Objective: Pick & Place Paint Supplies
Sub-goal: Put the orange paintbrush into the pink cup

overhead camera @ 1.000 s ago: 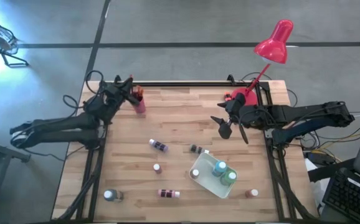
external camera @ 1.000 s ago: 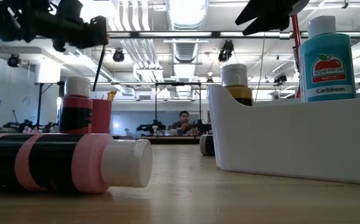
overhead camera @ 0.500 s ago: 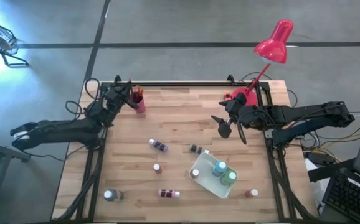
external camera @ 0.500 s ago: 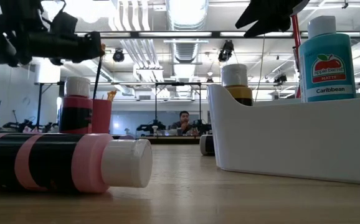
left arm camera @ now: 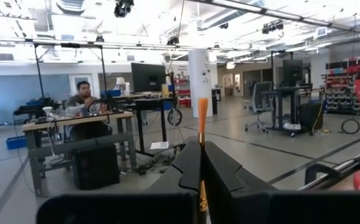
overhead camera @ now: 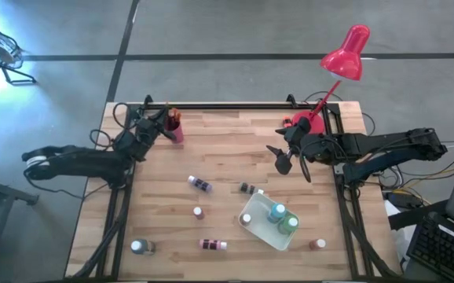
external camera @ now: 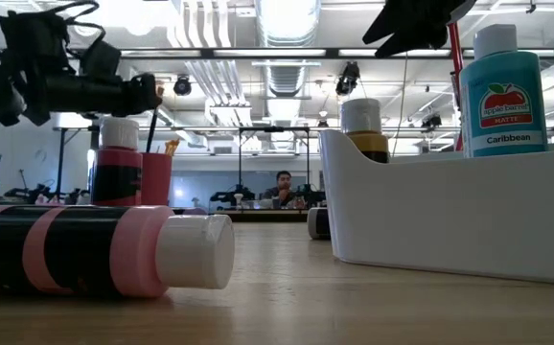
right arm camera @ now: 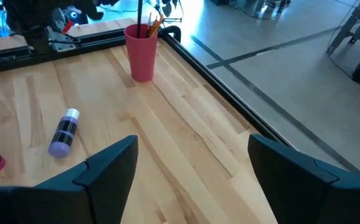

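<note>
The left end effector [overhead camera: 162, 124] is clenched on a thin paintbrush [left arm camera: 202, 124], apparently an orange-handled one, just over the pink cup [overhead camera: 177, 131] at the table's [overhead camera: 227, 149] far left corner. The right end effector [overhead camera: 293, 161] hangs released near the red lamp [overhead camera: 345, 55]. Teal and green bottles stand in the white bin [overhead camera: 268, 222]; other bottles lie scattered nearby.

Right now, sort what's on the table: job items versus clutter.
Job items:
- paintbrush in the shut left claw
- pink cup
- white bin holding teal bottle
- purple bottle lying loose

Clutter:
- red desk lamp
</note>
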